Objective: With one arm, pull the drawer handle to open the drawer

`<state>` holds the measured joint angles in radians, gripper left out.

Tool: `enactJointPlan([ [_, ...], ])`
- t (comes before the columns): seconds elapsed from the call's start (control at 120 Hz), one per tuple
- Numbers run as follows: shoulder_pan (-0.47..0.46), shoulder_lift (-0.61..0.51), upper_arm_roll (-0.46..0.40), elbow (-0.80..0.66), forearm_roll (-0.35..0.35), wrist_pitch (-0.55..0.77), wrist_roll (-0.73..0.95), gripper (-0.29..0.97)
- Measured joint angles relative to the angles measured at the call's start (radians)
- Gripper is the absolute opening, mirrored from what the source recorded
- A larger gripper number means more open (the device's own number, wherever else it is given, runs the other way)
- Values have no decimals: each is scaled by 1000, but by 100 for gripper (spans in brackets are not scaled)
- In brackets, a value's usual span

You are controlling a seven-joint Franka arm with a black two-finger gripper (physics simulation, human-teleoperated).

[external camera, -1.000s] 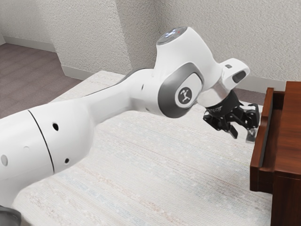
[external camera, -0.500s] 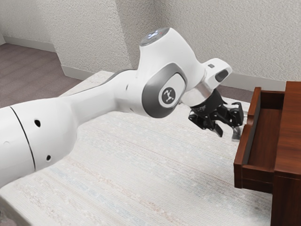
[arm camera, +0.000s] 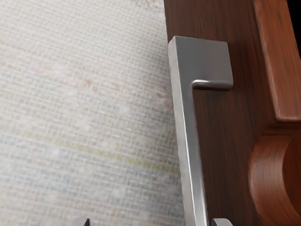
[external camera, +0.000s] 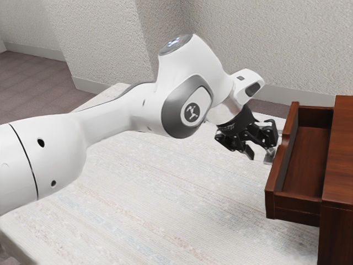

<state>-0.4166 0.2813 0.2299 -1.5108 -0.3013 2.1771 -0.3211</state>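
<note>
The hand (external camera: 262,153) is open, spread wide to either side of the metal drawer handle (arm camera: 188,141); the bar lies close by one fingertip (arm camera: 220,222). The wooden drawer (external camera: 300,165) juts partly out of its cabinet (external camera: 337,182); both sit at the exterior view's right edge of the pale woven surface (external camera: 165,193).

white arm (external camera: 99,132) with grey joint caps, small dark holes, black gripper (external camera: 268,148).

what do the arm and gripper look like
The arm is glossy white with rounded shells, a grey joint cap bearing a small white logo, a thin black seam and small dark holes. The two-finger gripper is black.
</note>
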Motion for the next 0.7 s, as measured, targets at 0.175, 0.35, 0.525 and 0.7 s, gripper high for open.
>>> enactJointPlan([
  [0.175, 12, -25, 0, -32, 2, 10, -2, 29],
  [0.35, 24, -43, 0, -60, 4, 20, -4, 29],
  [0.525, 29, -62, 0, -85, 5, 28, -5, 29],
  [0.7, 39, -91, 0, -122, 9, 42, -6, 29],
])
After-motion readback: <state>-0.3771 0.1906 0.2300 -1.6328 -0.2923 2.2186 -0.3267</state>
